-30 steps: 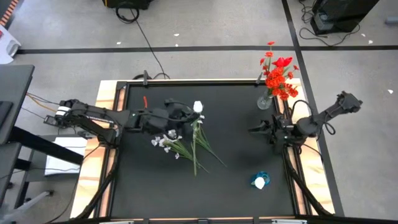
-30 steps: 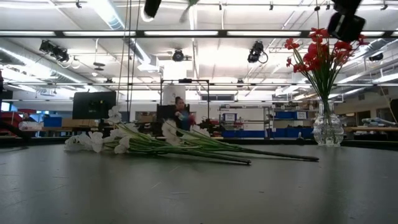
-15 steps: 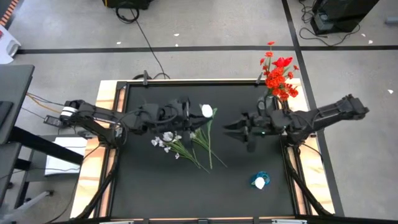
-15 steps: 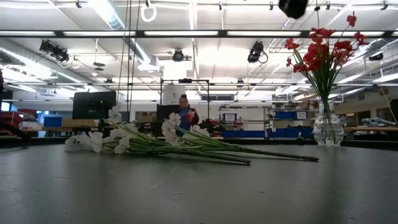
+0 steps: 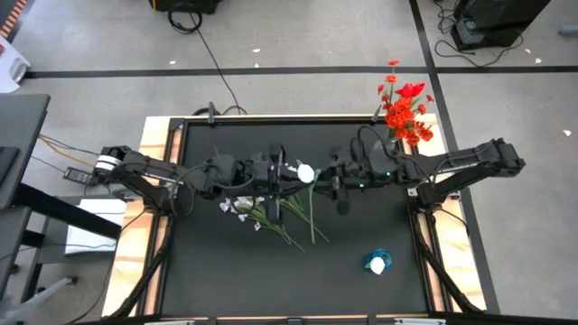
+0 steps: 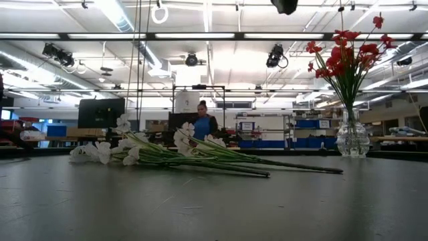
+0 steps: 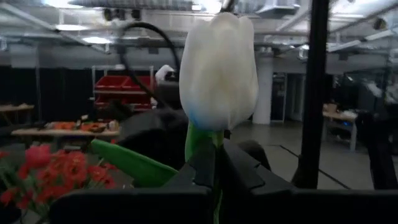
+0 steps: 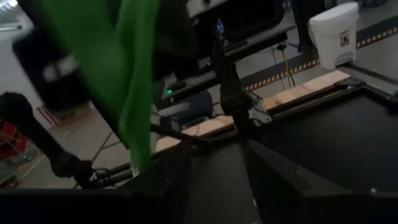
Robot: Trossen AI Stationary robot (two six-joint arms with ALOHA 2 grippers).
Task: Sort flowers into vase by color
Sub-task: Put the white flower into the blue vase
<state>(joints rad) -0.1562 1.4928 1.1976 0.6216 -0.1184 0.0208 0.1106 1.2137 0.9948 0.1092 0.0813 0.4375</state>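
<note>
A white flower (image 5: 307, 172) hangs above the middle of the black bench (image 5: 226, 271), gripped by the left pincer (image 5: 287, 171).

The left pincer is clenched on the green stalk just below the bloom (the left wrist view shows the stem pinched between its dark fingers (image 7: 202, 169)). The right pincer (image 5: 330, 179) sits just beside the bloom, fingers spread, gripping nothing. More white flowers (image 5: 257, 206) lie flat on the bench beneath. Red flowers (image 5: 404, 113) stand in a clear glass vase (image 6: 352, 137) at the bench's far right corner; a small blue object (image 5: 377, 263) rests near the front right.
</note>
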